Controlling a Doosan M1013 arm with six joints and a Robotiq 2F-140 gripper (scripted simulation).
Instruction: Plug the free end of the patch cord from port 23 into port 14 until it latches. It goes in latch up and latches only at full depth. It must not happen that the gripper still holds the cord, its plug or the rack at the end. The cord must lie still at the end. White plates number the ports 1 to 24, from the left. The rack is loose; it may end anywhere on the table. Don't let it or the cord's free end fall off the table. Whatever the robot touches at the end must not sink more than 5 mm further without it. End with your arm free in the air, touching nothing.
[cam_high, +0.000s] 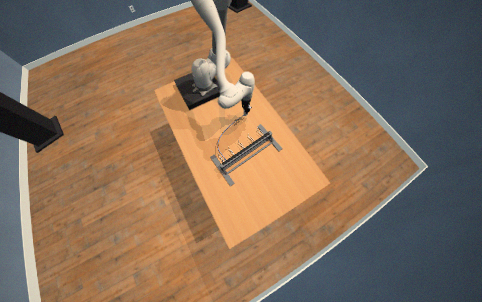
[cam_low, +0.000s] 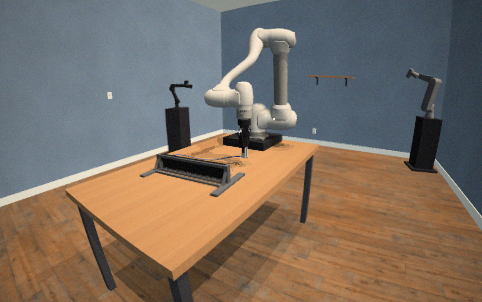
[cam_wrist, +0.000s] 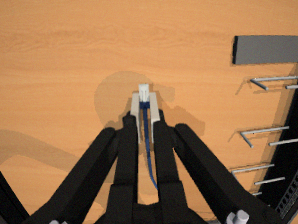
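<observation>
My gripper (cam_wrist: 144, 102) (cam_high: 245, 113) (cam_low: 244, 152) is shut on the white plug (cam_wrist: 141, 100) at the free end of the patch cord (cam_high: 225, 131) (cam_wrist: 148, 149). It holds the plug just above the table top, behind the rack on the robot's side. The dark rack (cam_high: 248, 149) (cam_low: 192, 170) stands in the middle of the table on two grey feet. The cord curves from the plug across the table to the rack's left end in the overhead view. The port numbers are too small to read.
The wooden table (cam_high: 280, 190) (cam_low: 150, 220) carries the robot's black base (cam_high: 192, 95) (cam_low: 252, 141) at its far end. Wire cable guides (cam_wrist: 262, 136) and a grey rack foot (cam_wrist: 266, 50) show at the right of the wrist view.
</observation>
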